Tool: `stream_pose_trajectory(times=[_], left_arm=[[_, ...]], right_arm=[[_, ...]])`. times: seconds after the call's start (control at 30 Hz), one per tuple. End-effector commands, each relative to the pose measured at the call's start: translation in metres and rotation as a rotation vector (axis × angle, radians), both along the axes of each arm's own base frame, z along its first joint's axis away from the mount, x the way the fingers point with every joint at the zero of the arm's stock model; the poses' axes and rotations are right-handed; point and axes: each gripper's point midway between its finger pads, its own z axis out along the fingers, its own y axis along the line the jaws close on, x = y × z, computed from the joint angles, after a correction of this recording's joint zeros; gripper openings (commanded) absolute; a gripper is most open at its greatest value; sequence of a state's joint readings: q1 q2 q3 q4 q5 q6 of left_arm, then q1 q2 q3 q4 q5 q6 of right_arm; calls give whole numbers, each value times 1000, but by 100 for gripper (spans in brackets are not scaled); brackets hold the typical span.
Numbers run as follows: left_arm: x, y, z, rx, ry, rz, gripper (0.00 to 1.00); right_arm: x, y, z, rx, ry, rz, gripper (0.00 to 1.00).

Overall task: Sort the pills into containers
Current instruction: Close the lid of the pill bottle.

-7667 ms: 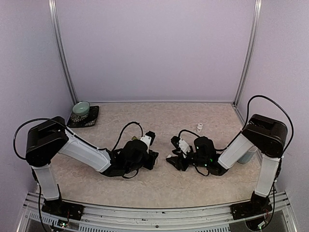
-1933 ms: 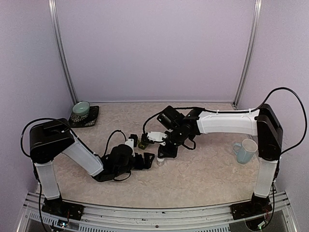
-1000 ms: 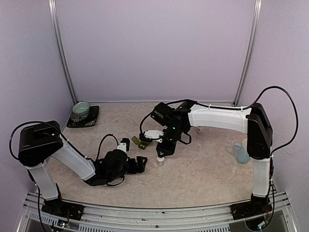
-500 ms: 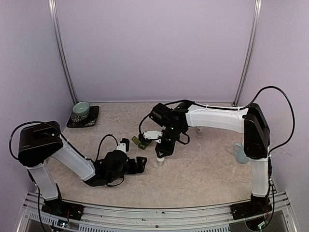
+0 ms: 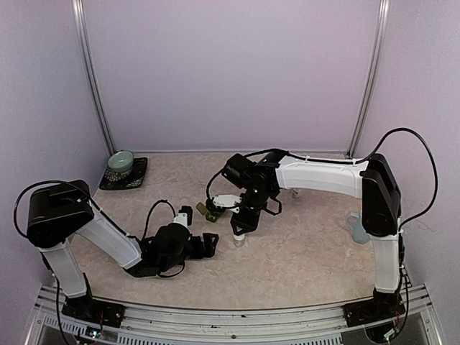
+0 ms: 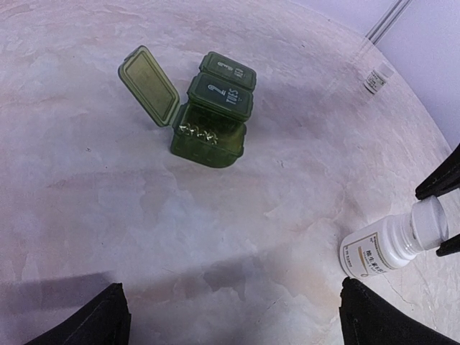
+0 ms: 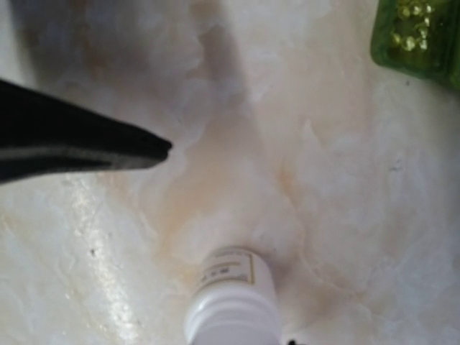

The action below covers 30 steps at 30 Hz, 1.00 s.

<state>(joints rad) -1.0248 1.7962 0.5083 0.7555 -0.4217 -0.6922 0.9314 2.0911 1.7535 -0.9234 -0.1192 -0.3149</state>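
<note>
The dark green containers (image 6: 212, 108) lie on the table (image 6: 108, 215), also seen from above as the containers (image 5: 210, 213). One lid is flipped open over small yellowish pills (image 6: 203, 134); the same pills (image 7: 413, 29) appear in the right wrist view. A white pill bottle (image 6: 388, 248) stands upright on the table. My right gripper (image 5: 238, 228) is shut on its cap, a finger (image 6: 438, 180) on each side. My left gripper (image 6: 237, 323) lies low, open and empty, on the near side of the containers, with the bottle (image 5: 237, 238) to its right.
A second small white bottle (image 6: 377, 75) stands farther back on the table. A pale blue mug (image 5: 357, 228) sits at the right, behind the right arm. A pale green bowl (image 5: 120, 162) rests on a dark tray (image 5: 136, 180) at the back left.
Since two seconds ago my left gripper drew back to the left, away from the containers, and my right arm shifted left with the bottle. In the last half second nothing moves.
</note>
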Motion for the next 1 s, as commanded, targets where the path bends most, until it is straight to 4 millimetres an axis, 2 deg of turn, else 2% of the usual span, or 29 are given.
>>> stream_pose_trajectory(times=[0.0,0.23,0.67,0.97], left_arm=[[-5,4,-7,14,13,2,99],[-5,3,-8,10,17,1,99],[-5,3,-8,7,19,1,99],[-5,1,-8,4,20,-1,99]], right_arm=[[-2,0,-5,-13,21,-4,28],[-1,3,14,25,-7,-3,28],[-2,-4,10,7,-8,-11,28],[3,-1,32,62,-43,-23,28]])
